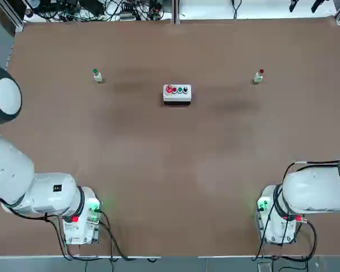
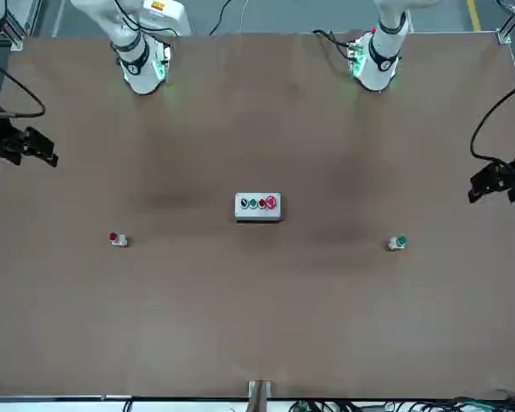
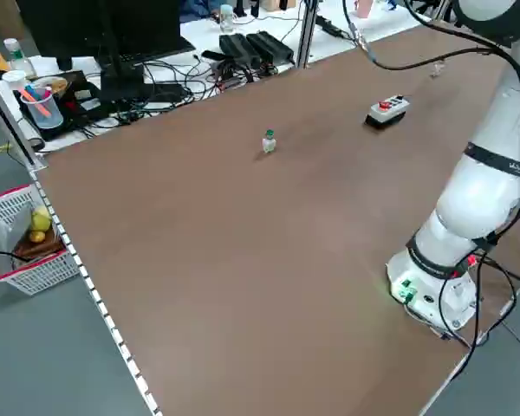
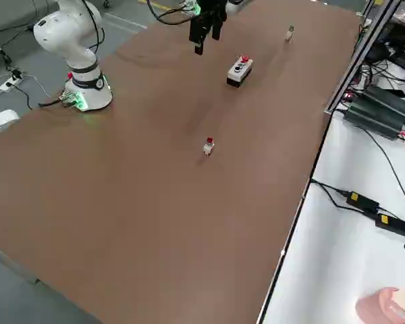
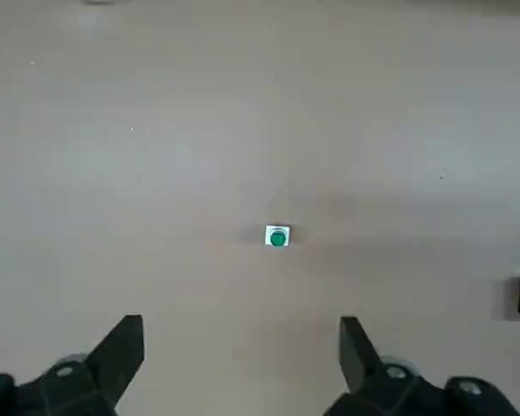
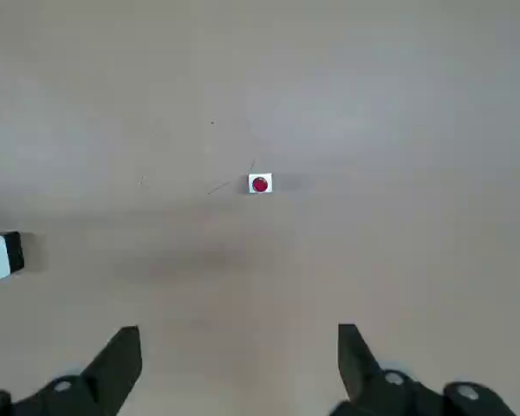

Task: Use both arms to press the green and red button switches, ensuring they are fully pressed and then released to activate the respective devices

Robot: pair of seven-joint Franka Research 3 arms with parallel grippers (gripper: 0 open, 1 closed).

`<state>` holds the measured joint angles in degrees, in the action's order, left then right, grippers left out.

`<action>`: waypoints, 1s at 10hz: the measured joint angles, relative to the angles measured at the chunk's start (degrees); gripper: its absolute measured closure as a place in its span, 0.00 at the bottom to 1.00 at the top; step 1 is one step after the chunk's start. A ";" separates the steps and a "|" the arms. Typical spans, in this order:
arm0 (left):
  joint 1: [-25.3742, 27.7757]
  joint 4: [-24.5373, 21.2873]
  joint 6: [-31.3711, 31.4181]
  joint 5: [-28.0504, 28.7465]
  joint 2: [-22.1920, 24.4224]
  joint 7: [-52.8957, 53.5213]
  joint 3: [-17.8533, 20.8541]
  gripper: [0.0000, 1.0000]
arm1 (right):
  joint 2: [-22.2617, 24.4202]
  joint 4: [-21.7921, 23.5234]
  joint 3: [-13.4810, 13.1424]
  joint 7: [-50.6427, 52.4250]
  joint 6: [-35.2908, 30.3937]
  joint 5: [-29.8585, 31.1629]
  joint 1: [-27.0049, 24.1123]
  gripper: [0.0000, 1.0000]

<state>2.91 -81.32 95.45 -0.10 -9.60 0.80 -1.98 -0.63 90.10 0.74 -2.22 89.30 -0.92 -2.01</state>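
Jaws spread wide on both grippers, left [image 5: 241, 360] high over the green switch [image 5: 277, 237], right [image 6: 239, 364] over the red switch [image 6: 259, 184]. Bare tabletop [image 1: 170, 170] surrounds each; box [image 1: 177, 92] sits between.

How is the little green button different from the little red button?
The green button switch has a green cap; the red button switch has a red cap. The green one stands on the robot's left side of the table, the red one on its right, with the white button box between them. The left gripper looks down on the green one, the right gripper on the red. Both are tiny, on whitish bases, untouched.
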 joint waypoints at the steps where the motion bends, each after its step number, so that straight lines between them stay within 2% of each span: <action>1: -0.01 0.00 0.00 0.00 0.00 0.47 0.00 0.00 | 0.00 0.00 0.00 0.00 0.00 0.00 0.00 0.00; 8: 0.17 -0.42 0.03 -2.01 -1.39 1.62 0.30 0.00 | 0.00 0.00 -0.03 -0.03 0.00 0.00 -0.05 0.00; 10: 0.33 -0.65 0.85 -2.23 -3.35 1.67 0.37 0.00 | 0.00 0.00 -0.03 -0.06 0.03 0.00 -0.05 0.10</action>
<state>3.24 -81.98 96.30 -2.33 -12.95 2.47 -1.62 -0.63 90.11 0.72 -2.28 89.34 -0.92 -2.06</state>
